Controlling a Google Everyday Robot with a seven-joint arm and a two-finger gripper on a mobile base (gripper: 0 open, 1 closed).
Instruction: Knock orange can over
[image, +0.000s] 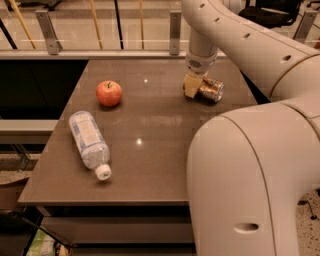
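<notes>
The orange can (212, 89) lies on its side near the far right of the brown table (150, 145), its silver end facing right and towards me. My gripper (193, 85) hangs from the white arm right at the can's left end and touches it.
A red apple (109, 93) sits at the far left of the table. A clear plastic bottle (90, 142) with a white cap lies on its side at the left front. My arm's large white body (250, 180) fills the right foreground. A railing (100, 45) runs behind the table.
</notes>
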